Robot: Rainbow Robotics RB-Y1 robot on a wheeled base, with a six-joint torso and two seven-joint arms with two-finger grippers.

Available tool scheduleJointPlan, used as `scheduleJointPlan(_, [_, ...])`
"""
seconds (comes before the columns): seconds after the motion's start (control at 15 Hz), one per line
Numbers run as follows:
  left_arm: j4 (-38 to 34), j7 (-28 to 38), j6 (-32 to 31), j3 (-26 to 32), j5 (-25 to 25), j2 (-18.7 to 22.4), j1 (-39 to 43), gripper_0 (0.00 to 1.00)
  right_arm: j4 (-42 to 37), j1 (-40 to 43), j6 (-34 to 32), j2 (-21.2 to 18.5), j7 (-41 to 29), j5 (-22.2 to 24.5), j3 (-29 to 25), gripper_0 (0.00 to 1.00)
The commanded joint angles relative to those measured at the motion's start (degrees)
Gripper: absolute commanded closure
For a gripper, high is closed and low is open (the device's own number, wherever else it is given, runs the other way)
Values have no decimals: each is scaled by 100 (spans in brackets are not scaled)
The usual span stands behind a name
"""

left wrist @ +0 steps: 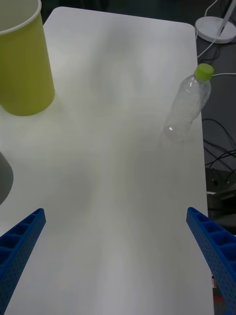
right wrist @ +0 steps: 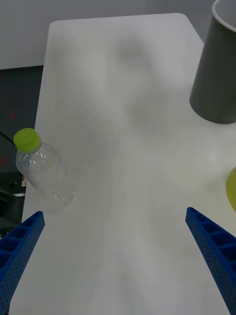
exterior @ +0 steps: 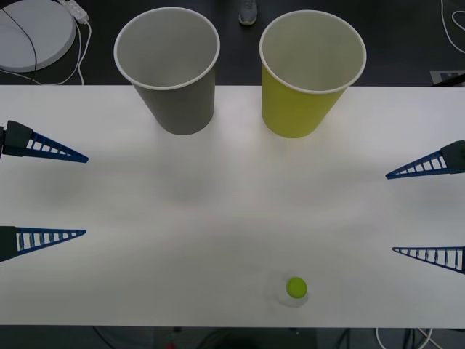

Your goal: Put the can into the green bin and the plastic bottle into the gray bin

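Observation:
The gray bin (exterior: pixel 171 73) and the green bin (exterior: pixel 309 73) stand upright side by side at the table's far edge, gray on the left. The plastic bottle (exterior: pixel 294 289), clear with a lime-green cap, stands upright near the front edge, right of centre. The can is out of view. My left gripper (exterior: pixel 86 196) is open at the left side of the table, and my right gripper (exterior: pixel 391 212) is open at the right side. Both hold nothing and are far from the bottle. The right wrist view shows the bottle (right wrist: pixel 44 172) and gray bin (right wrist: pixel 216 69). The left wrist view shows the bottle (left wrist: pixel 187 106) and green bin (left wrist: pixel 22 64).
The white table (exterior: pixel 218 182) is bare between the grippers. A white round base (exterior: pixel 33 33) with cables lies on the floor beyond the table's back left corner. The bottle stands close to the front edge.

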Motion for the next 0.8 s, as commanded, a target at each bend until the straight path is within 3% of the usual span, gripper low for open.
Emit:
scheduleJointPlan(0.07, [0,0,0,0,0,0,0,0,0,0,0,0,0,0,0,0])
scheduleJointPlan(0.2, [0,0,0,0,0,0,0,0,0,0,0,0,0,0,0,0])
scheduleJointPlan(0.33, [0,0,0,0,0,0,0,0,-35,185,26,246,9,-61,211,0])
scheduleJointPlan(0.6, [0,0,0,0,0,0,0,0,-141,290,176,167,105,-211,228,0])
scheduleJointPlan(0.8, [0,0,0,0,0,0,0,0,-62,650,308,158,686,-255,193,0])
